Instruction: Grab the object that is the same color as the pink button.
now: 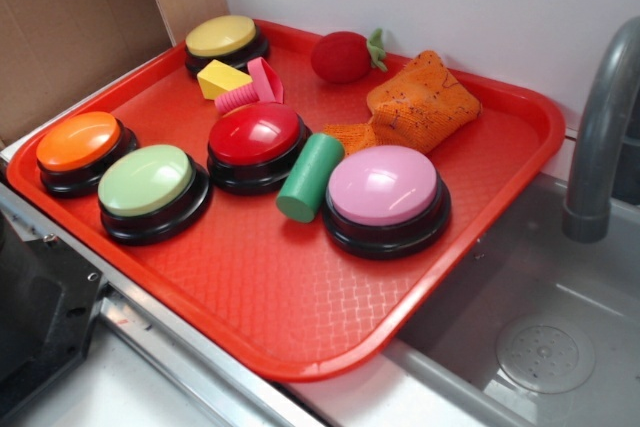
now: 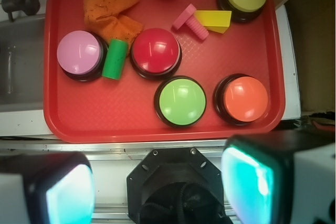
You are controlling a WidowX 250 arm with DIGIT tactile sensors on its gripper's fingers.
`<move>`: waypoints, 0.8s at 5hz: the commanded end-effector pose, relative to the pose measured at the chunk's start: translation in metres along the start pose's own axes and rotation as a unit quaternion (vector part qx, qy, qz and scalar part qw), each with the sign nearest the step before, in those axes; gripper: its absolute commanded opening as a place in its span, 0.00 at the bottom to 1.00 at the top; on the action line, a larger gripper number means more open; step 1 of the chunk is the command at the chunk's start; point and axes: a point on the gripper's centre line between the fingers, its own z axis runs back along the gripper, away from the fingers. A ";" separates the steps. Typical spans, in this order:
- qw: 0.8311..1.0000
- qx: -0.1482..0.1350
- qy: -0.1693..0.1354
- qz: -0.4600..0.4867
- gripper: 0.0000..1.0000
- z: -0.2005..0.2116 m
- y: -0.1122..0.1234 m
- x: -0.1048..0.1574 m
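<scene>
— Where did the pink toy piece (image 1: 251, 86) (image 2: 189, 22) lie?

— In the upper middle of the exterior frame, on the red tray (image 1: 270, 297) (image 2: 105, 119), touching the yellow wedge (image 1: 222, 78) (image 2: 214, 20), behind the red button (image 1: 256, 143) (image 2: 156, 52). The pink button (image 1: 384, 196) (image 2: 79, 54) sat right of centre, beside a green cylinder (image 1: 309, 177) (image 2: 114, 59).

— And the gripper (image 2: 157, 187)?

— Fingers spread wide apart, holding nothing, at the wrist view's bottom edge, off the tray.

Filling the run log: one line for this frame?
phase: pre-approach | gripper: open, off tray | target: pink toy piece, ungrasped, touching yellow wedge
</scene>
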 end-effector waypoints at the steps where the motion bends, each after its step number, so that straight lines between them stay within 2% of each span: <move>1: 1.000 0.000 0.000 0.000 1.00 0.000 0.000 0.000; 2: 0.998 -0.017 -0.011 0.059 1.00 -0.019 0.000 0.023; 3: 0.993 -0.025 -0.006 0.116 1.00 -0.039 0.006 0.048; 4: 0.972 -0.035 -0.016 0.230 1.00 -0.070 0.018 0.083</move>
